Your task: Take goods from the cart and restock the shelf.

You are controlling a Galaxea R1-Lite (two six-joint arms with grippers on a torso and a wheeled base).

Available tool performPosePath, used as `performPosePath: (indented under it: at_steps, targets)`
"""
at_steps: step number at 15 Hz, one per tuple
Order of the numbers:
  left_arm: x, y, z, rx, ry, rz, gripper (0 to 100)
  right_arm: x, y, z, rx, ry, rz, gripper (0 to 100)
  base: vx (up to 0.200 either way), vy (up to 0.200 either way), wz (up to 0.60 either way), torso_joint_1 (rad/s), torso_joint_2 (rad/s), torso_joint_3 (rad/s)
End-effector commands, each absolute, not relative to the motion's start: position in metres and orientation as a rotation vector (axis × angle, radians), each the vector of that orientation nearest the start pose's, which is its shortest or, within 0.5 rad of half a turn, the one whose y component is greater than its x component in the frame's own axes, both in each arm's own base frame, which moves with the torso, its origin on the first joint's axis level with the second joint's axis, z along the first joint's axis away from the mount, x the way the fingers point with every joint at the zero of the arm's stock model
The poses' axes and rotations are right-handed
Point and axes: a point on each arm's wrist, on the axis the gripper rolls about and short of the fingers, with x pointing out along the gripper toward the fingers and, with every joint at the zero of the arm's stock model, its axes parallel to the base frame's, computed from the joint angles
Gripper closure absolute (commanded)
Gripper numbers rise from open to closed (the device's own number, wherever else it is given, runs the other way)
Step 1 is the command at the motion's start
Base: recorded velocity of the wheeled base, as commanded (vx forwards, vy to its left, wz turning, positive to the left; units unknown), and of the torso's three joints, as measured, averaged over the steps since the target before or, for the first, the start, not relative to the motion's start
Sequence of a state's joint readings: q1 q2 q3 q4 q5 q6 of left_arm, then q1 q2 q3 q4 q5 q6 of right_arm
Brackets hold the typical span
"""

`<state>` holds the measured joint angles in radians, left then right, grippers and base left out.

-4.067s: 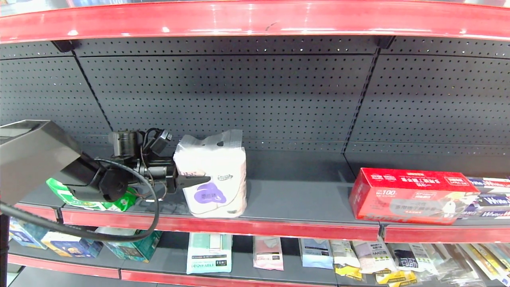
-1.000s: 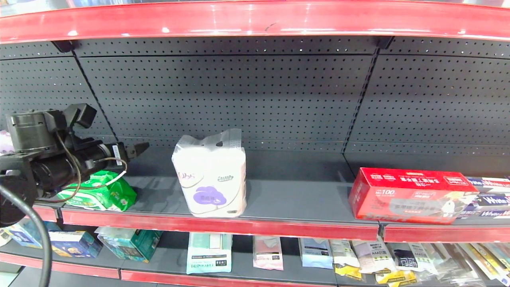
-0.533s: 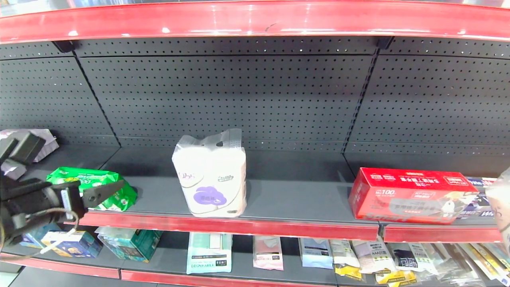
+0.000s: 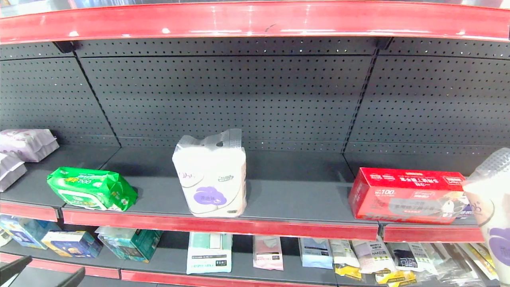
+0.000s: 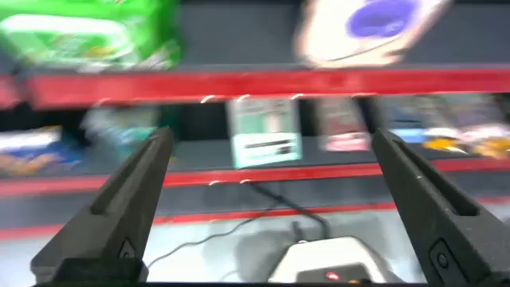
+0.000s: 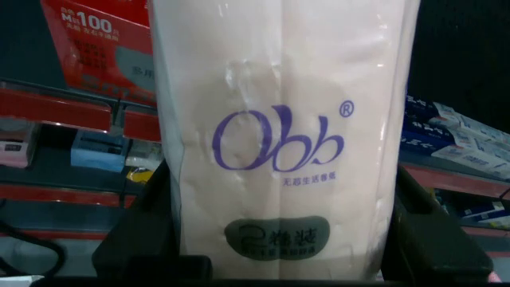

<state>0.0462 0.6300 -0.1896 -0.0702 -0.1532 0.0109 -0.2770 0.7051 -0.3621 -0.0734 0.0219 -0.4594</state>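
Across the middle shelf [image 4: 295,199], bare floor lies between the standing tissue-roll pack [image 4: 210,179] and the red box [image 4: 406,195]. Off the shelf's right front, the second tissue-roll pack [image 6: 283,119] sits upright, clamped in the right pincer [image 6: 283,183] (gap lies leftward, inward). Low down, the left pincer [image 5: 272,137] is apart, holding nothing.

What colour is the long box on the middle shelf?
Long box: red, best in head view.
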Motion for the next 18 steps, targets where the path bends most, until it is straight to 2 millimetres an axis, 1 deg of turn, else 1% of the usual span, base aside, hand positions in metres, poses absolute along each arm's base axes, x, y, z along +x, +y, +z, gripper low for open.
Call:
performPosePath:
  at_steps: [1, 3, 4, 5, 7, 9, 11, 12, 14, 15, 16, 18]
  targets:
    - [0.013, -0.001, 0.11, 0.0, 0.259, -0.006, 0, 0.055, -0.014, 0.181, -0.419, 0.295, -0.177, 100, 0.0, 0.0, 0.0, 0.0, 0.0, 0.0]
    - [0.0, -0.001, 0.095, 0.003, 0.247, 0.009, 0, 0.054, -0.014, 0.183, -0.426, 0.286, -0.176, 100, 0.0, 0.0, 0.0, 0.0, 0.0, 0.0]
    - [-0.004, -0.001, 0.09, 0.003, 0.25, 0.009, 0, 0.053, -0.014, 0.183, -0.426, 0.283, -0.177, 100, 0.0, 0.0, 0.0, 0.0, 0.0, 0.0]
    - [-0.009, -0.001, 0.088, 0.004, 0.218, -0.002, 0, 0.053, -0.014, 0.184, -0.43, 0.28, -0.175, 100, 0.0, 0.0, 0.0, 0.0, 0.0, 0.0]
    - [-0.009, -0.001, 0.088, 0.005, 0.212, 0.025, 0, 0.052, -0.013, 0.185, -0.431, 0.271, -0.178, 100, 0.0, 0.0, 0.0, 0.0, 0.0, 0.0]
    - [-0.012, 0.0, 0.086, 0.022, 0.185, 0.111, 0, 0.051, -0.013, 0.185, -0.433, 0.268, -0.178, 100, 0.0, 0.0, 0.0, 0.0, 0.0, 0.0]
    - [-0.019, 0.001, 0.085, 0.048, 0.102, 0.163, 0, 0.051, -0.013, 0.185, -0.434, 0.265, -0.179, 100, 0.0, 0.0, 0.0, 0.0, 0.0, 0.0]
    - [-0.018, 0.002, 0.083, 0.049, 0.097, 0.209, 0, 0.051, -0.013, 0.185, -0.432, 0.265, -0.179, 100, 0.0, 0.0, 0.0, 0.0, 0.0, 0.0]
    - [-0.017, 0.003, 0.083, 0.031, 0.077, 0.226, 0, 0.051, -0.013, 0.187, -0.426, 0.257, -0.182, 100, 0.0, 0.0, 0.0, 0.0, 0.0, 0.0]
    - [-0.017, 0.003, 0.083, 0.034, 0.07, 0.178, 0, 0.051, -0.013, 0.188, -0.427, 0.252, -0.18, 100, 0.0, 0.0, 0.0, 0.0, 0.0, 0.0]
    - [-0.019, 0.003, 0.082, 0.032, 0.043, 0.079, 0, 0.051, -0.013, 0.188, -0.426, 0.253, -0.18, 100, 0.0, 0.0, 0.0, 0.0, 0.0, 0.0]
    - [-0.02, 0.001, 0.077, -0.002, 0.029, 0.031, 0, 0.051, -0.013, 0.188, -0.425, 0.254, -0.179, 100, 0.0, 0.0, 0.0, 0.0, 0.0, 0.0]
